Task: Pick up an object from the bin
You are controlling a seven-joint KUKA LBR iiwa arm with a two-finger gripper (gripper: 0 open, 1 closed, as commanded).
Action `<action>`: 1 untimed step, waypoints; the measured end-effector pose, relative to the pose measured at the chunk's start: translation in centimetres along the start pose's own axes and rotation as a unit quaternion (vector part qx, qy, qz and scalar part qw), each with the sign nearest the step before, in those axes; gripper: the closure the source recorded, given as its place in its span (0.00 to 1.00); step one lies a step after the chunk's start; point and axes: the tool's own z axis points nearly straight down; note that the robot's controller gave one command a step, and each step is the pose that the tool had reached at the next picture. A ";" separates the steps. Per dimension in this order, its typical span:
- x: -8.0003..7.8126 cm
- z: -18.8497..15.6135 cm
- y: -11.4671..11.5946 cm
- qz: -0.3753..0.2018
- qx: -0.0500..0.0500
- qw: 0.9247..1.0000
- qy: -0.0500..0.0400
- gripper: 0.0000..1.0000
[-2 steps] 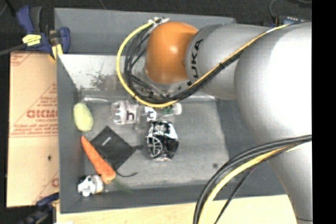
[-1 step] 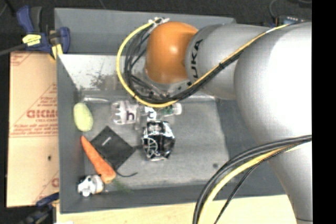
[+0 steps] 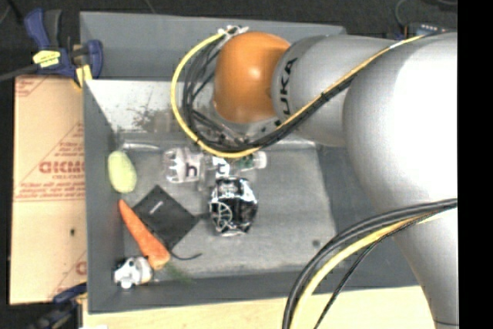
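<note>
Hanging just above a crumpled black-and-white lump (image 3: 232,206), the gripper (image 3: 235,164) hides whether it is open.

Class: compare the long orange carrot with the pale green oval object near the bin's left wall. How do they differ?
The long orange carrot is slender and tapered; the pale green oval object is short and rounded. The carrot lies slanted across the view; the oval stands nearly straight up it. Both lie loose on the left side.
</note>
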 end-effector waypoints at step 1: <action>0.0 0.0 0.0 0.001 0.000 1.000 0.000 1.00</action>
